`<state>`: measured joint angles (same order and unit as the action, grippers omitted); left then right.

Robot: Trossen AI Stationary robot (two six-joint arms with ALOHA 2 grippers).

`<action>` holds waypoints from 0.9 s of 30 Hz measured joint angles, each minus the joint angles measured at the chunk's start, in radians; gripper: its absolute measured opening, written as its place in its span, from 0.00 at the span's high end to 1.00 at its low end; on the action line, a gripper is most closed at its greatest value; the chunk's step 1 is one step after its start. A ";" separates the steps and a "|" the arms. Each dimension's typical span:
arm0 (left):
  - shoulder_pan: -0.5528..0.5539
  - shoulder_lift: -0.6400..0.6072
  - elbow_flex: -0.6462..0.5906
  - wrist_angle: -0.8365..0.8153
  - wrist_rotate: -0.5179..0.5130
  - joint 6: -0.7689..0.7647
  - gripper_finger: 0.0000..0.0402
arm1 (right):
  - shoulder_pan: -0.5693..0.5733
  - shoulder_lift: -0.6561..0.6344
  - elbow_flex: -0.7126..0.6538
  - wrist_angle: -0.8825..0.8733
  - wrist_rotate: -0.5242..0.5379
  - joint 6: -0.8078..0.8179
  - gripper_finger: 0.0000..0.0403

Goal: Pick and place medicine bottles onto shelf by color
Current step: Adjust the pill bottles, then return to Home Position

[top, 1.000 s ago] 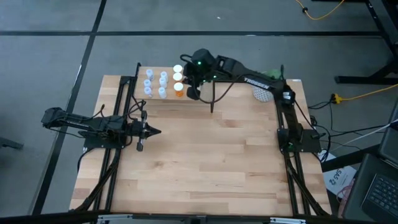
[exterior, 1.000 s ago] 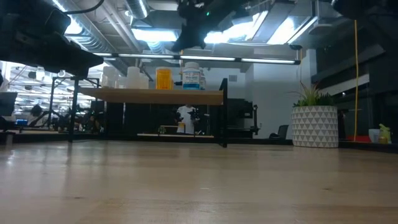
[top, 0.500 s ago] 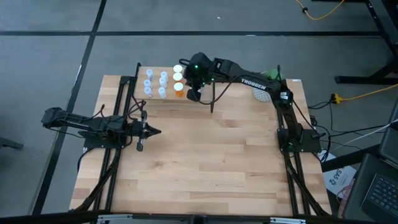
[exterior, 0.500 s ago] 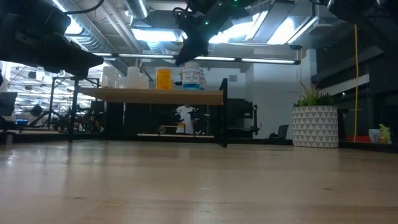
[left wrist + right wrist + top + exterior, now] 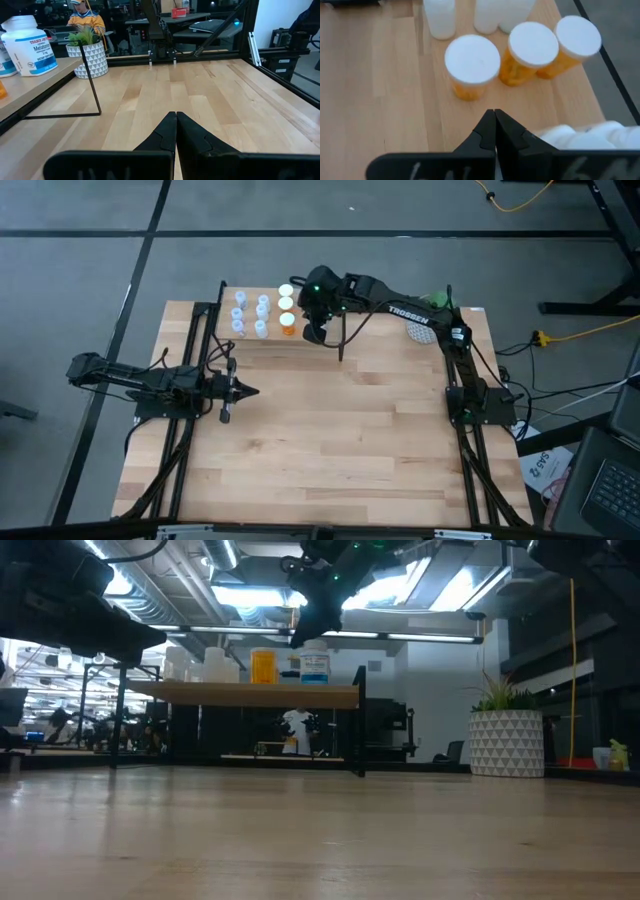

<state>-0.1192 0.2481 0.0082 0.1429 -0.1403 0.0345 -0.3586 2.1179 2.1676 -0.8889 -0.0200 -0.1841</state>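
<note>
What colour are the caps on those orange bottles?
White round caps on the orange bottles, clearest in the right wrist view.

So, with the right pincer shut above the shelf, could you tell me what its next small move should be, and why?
Probably lift the right pincer clear and draw back from the small light-wood shelf with black legs. It is shut and holds nothing, three orange white-capped bottles already stand on the shelf below it, and no bottle shows on the big wooden table. The left pincer waits shut.
</note>
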 joint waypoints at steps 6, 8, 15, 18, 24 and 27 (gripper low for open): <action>0.000 0.000 0.000 0.000 0.000 0.000 1.00 | 0.004 0.000 0.046 -0.034 0.011 0.000 1.00; 0.000 0.000 0.000 0.000 0.000 0.000 1.00 | 0.009 0.001 0.074 -0.035 0.011 -0.001 1.00; 0.000 0.000 0.000 0.000 0.000 0.000 1.00 | 0.070 -0.053 0.158 -0.049 -0.019 -0.027 0.99; 0.000 0.000 0.000 0.000 0.000 0.000 1.00 | 0.095 -0.123 0.148 -0.146 -0.072 -0.030 0.99; 0.000 0.000 0.000 -0.001 0.000 0.000 1.00 | 0.158 -0.205 0.145 -0.399 -0.113 -0.002 0.98; 0.000 0.000 0.000 0.000 0.000 0.000 1.00 | 0.198 -0.222 0.145 -0.441 -0.114 0.000 0.98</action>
<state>-0.1192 0.2483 0.0082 0.1425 -0.1408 0.0345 -0.1605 1.8961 2.3122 -1.3295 -0.1338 -0.1844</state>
